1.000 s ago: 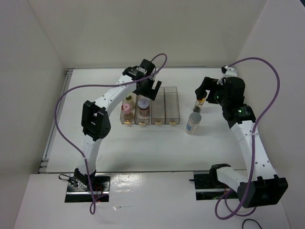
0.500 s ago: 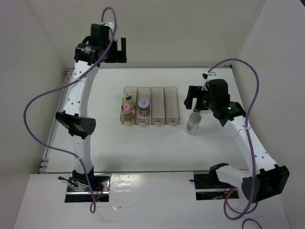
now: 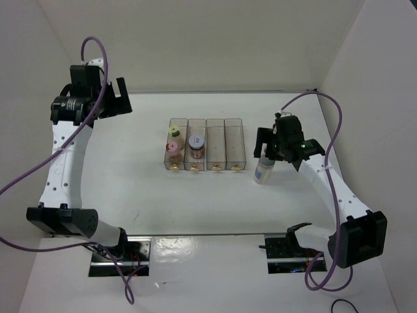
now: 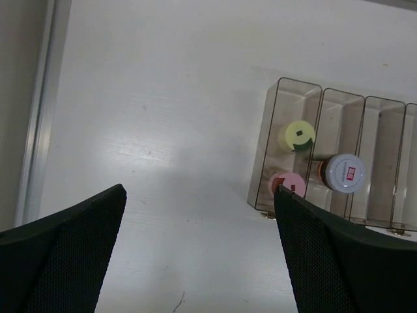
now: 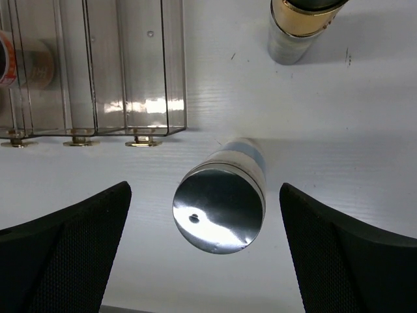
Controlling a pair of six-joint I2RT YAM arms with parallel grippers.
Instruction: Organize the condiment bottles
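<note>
Left claw (image 3: 116, 102): released, fingers spread wide, nothing between them; held high over the far-left part of the bench (image 3: 143, 189), well apart from the rack.
Rack (image 3: 225, 121): clear plastic, four long compartments side by side, mid-bench.
Yellow-lidded jar (image 3: 174, 134): upright in the leftmost compartment, at its far end.
Pink-lidded jar (image 3: 173, 148): same compartment, just in front of the yellow-lidded one.
Jar with white-red labelled lid (image 3: 195, 142): upright in the second compartment from the left.
Grey-capped cylinder (image 5: 219, 202): standing on the bench just right of the rack, outside it.
Slim amber bottle (image 5: 301, 19): on the bench beyond the cylinder, apart from it; only its lower part shows in the wrist view.
Right claw (image 5: 205, 188): released, fingers wide on either side of the grey-capped cylinder and above it, clear gaps both sides, no contact seen.
</note>
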